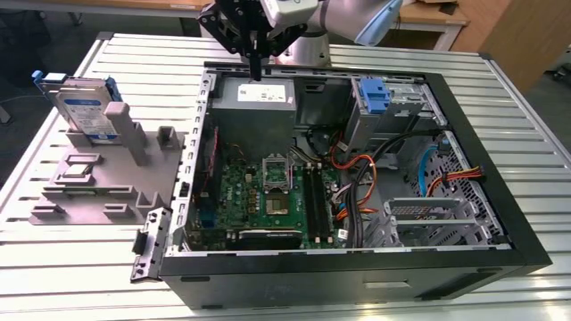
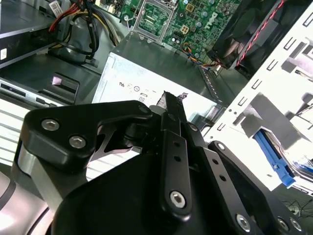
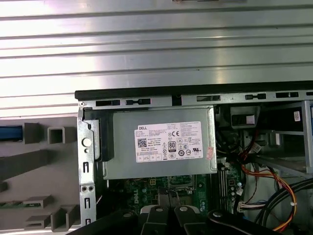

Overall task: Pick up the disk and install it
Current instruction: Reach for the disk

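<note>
Silver ribbed metal for the surface [image 1: 499,100]. Dark floor past it on the exterior view's left. Brown wooden cupboard [image 1: 526,33] far back on the exterior view's right.

Far on the exterior view's left, a grey holder [image 1: 98,180] lying on the surface. Standing upright at its far end, the disk [image 1: 82,110], white-and-blue label facing out, blue frame around it. Well apart from the jaws, not yet picked up.

Next, in the middle, a big black computer case [image 1: 357,267], lying open. Inside, on its left side, a grey power box [image 1: 259,100] with a white sticker. Nearer the camera, a green board [image 1: 267,194]. Right above the power box, the jaws, hanging from the pale robot arm [image 1: 348,17]. Pointing down, pressed together, holding nothing. Tips near the sticker; touching or not, cannot tell.

Further right inside the case, a blue caddy [image 1: 375,93] in a metal bay, then orange wires [image 1: 357,177].

In the first wrist view, a look straight down on the power box [image 3: 164,147], sticker flat and whole. Ribbed surface beyond the case wall, a bit of the grey holder beside it.

In the second wrist view, the black jaws up close from the side, shut tight. Behind them the sticker, the green board, and the blue-framed disk [image 2: 271,156] in its grey holder outside the case.
</note>
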Robot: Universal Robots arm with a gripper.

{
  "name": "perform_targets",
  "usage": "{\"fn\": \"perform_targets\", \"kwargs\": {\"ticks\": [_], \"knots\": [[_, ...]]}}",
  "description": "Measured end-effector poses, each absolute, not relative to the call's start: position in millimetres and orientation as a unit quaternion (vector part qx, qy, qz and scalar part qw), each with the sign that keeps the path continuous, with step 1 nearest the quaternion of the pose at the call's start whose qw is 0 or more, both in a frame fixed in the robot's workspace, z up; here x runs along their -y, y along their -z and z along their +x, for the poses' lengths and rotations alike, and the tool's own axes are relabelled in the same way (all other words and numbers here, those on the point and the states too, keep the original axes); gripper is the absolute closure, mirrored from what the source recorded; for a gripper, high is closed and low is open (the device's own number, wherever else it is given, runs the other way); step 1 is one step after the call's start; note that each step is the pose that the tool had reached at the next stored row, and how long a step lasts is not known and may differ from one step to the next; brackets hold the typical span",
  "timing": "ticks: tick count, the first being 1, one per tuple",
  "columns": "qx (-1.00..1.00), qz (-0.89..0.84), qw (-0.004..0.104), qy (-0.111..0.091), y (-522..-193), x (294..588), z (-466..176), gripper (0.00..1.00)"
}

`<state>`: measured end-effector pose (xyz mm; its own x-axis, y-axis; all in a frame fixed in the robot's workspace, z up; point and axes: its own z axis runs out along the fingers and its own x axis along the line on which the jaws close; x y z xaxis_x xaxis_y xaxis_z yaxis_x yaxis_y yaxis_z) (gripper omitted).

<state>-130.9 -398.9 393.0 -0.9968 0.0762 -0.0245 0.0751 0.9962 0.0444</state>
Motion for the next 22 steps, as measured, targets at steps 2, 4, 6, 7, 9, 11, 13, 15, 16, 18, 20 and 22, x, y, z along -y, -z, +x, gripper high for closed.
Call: {"fn": "perform_targets", "kwargs": {"ticks": [2,4,6,7,9,11,13,15,16,18,20,22], "knots": [[-0.999,0.038,0.013,-0.022,-393.1,398.9,-131.2,0.90],[-0.999,0.038,0.013,-0.022,-393.0,399.0,-132.1,0.90],[-0.999,0.038,0.013,-0.022,-392.9,399.0,-133.7,0.90],[-0.999,0.038,0.013,-0.022,-392.9,398.9,-134.3,0.90],[-0.999,0.038,0.013,-0.022,-392.8,398.9,-135.1,0.90],[-0.999,0.038,0.013,-0.022,-392.8,398.9,-136.4,0.90],[-0.999,0.038,0.013,-0.022,-392.8,398.9,-136.6,0.90],[-0.999,0.038,0.013,-0.022,-392.7,398.9,-137.1,0.90],[-0.999,0.038,0.013,-0.022,-392.7,398.9,-137.3,0.90],[-0.999,0.038,0.013,-0.022,-392.7,398.9,-137.8,0.90],[-0.999,0.038,0.013,-0.022,-392.6,398.9,-138.4,0.90],[-0.999,0.038,0.013,-0.022,-392.6,398.9,-138.6,0.90]]}}
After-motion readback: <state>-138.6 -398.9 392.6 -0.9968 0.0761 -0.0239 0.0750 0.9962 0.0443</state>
